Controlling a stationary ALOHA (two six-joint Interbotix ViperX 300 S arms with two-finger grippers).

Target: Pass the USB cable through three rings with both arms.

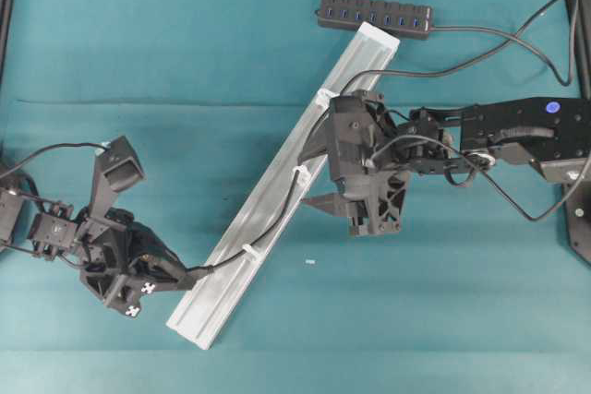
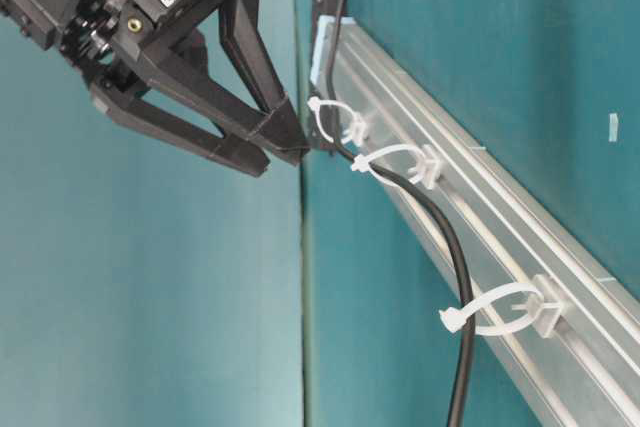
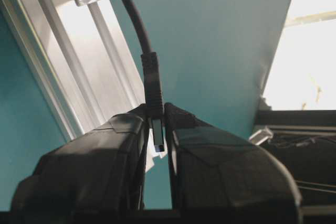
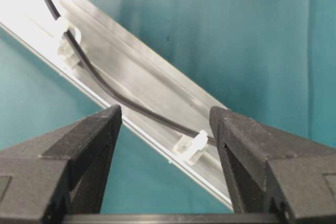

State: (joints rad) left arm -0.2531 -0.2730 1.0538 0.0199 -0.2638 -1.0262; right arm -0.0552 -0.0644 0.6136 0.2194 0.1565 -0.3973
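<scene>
Left of the long silver aluminium rail (image 1: 277, 200), the left black gripper (image 1: 175, 274) hovers, pinching the plug of the thin dark grey USB cable (image 1: 277, 219). That cord runs through all three whitish plastic rings (image 1: 249, 251) and looks limp and light, best held at its stiffer plug. Right of the rail, the right black gripper (image 1: 319, 177) hovers, spread wide and empty.

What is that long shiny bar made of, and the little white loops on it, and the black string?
The long bar looks like metal, probably aluminium: silvery, with straight grooves that catch bright glare. The little loops look like thin plastic: milky white, slightly see-through, bent like zip ties. The black string is a cable with a smooth, matte rubbery or plastic skin, bending softly between the loops.
</scene>
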